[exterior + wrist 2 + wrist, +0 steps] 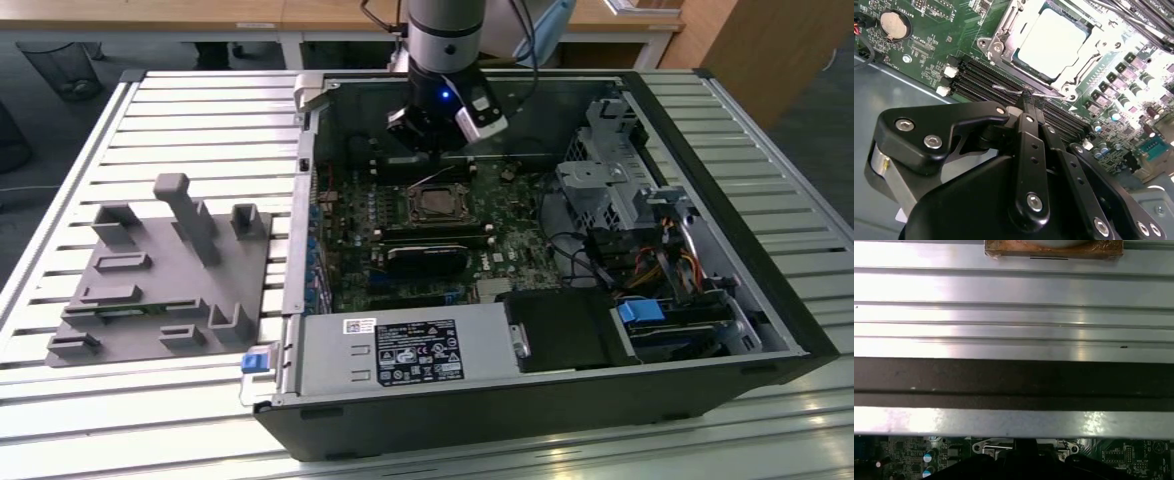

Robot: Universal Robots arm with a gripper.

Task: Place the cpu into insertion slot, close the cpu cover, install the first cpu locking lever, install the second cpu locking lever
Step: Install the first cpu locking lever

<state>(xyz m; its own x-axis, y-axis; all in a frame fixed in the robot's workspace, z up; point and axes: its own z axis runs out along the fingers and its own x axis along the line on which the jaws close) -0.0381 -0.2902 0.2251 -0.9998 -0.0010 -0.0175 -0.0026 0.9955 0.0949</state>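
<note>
Exterior view: end effector (pixel 430 140) is hovering just above the insertion slot (pixel 437 205) on the green motherboard (pixel 350 245). Second wrist view: fingers (pixel 1030 112) are pressing together on a thin wire locking lever (pixel 1013 90) beside the slot; the silvery cpu (pixel 1054 40) is sitting framed by the cpu cover (pixel 1004 35). Seating the lever well probably requires steady pressure. First wrist view: the case wall (pixel 1014 315) is looming above the slot.

Ribbed metal bench (pixel 747 130), wooden desks (pixel 200 12) behind, wire bin (pixel 60 62) on grey floor (pixel 27 130)

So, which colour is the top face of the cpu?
Silvery-grey; the cpu shows best in the second wrist view.
</note>
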